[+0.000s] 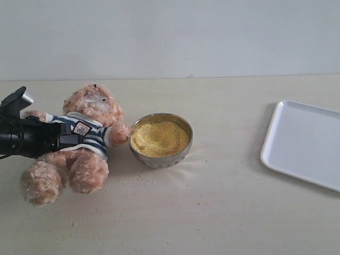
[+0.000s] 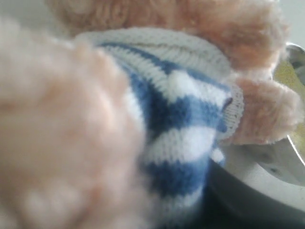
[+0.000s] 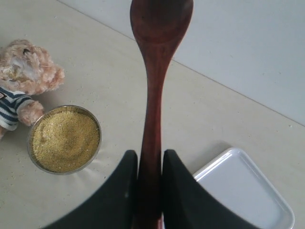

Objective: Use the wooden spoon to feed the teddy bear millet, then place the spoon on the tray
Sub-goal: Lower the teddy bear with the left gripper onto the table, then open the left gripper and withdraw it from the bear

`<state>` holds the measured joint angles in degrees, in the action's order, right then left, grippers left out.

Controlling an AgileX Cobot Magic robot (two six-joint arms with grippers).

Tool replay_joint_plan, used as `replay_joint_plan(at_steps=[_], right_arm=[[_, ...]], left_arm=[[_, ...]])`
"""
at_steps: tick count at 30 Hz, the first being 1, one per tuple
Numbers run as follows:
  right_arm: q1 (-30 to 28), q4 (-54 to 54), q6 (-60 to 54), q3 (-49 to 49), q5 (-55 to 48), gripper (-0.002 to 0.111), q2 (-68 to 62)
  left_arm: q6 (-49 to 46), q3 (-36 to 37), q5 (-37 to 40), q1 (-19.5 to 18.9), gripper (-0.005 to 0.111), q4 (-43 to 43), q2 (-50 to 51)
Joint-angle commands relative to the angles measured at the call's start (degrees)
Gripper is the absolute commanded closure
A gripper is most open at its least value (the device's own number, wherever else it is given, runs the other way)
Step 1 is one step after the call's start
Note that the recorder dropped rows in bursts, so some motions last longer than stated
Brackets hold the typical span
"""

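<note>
**Spoon clamped upright in the right gripper; bear lies beside the millet bowl**

The teddy bear [image 1: 85,133] lies on its back on the pale table [image 1: 223,212], head toward the wall [image 1: 170,32] and legs toward the near edge. One paw rests against the rim of the metal bowl [image 1: 161,158] just beside it. The bowl is filled nearly to the brim with millet [image 1: 159,138], and a few yellow specks lie scattered on the table in front of the bear and the bowl.

The left gripper [image 1: 68,140] reaches in from the left side of the exterior view and sits at the bear's striped shirt. The left wrist view shows only blurred fur, blue-and-white knit and a bit of the bowl's wall. I cannot tell whether the jaws are closed on the bear or merely resting against it.

The right gripper [image 3: 150,160] appears only in its own wrist view. Its two black fingers [image 3: 121,191] are drawn in narrow and pinch the thin handle of the wooden spoon [image 3: 155,71]. The spoon's oval bowl points away from the gripper and is partly cut off by the frame edge. The spoon is held in the air, above the stretch of table between the bowl and the tray [image 1: 305,143]. The white tray lies flat at the right side of the table, well apart from the bowl and the bear.
</note>
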<state>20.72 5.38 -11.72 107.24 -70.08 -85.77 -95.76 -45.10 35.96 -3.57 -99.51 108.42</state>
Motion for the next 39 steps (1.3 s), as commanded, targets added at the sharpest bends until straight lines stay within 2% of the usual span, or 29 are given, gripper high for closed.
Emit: replay_joint_plan(at_steps=[1,19,22,29,34,39], right_arm=[[-0.2,0.1,-0.36,0.04,0.12,0.108,0.54],[-0.2,0.1,-0.64,0.04,0.12,0.108,0.54],[-0.2,0.1,-0.76,0.04,0.12,0.108,0.54],[-0.2,0.1,-0.76,0.04,0.12,0.108,0.54],[-0.2,0.1,-0.76,0.04,0.12,0.108,0.54],[-0.2,0.1,-0.89,0.04,0.12,0.108,0.54]], left_arm=[[-1.62,-0.28,-1.95,0.14,0.102,-0.44,0.0],[-1.62,-0.28,-1.92,0.14,0.101,-0.44,0.0],[-1.73,-0.28,-1.92,0.14,0.089,-0.44,0.0],[-2.46,-0.28,-1.92,0.14,0.04,-0.44,0.0],[-2.36,-0.28,-1.5,0.14,0.024,-0.44,-0.12],[-1.52,-0.28,-0.56,0.14,0.02,-0.44,-2.8]])
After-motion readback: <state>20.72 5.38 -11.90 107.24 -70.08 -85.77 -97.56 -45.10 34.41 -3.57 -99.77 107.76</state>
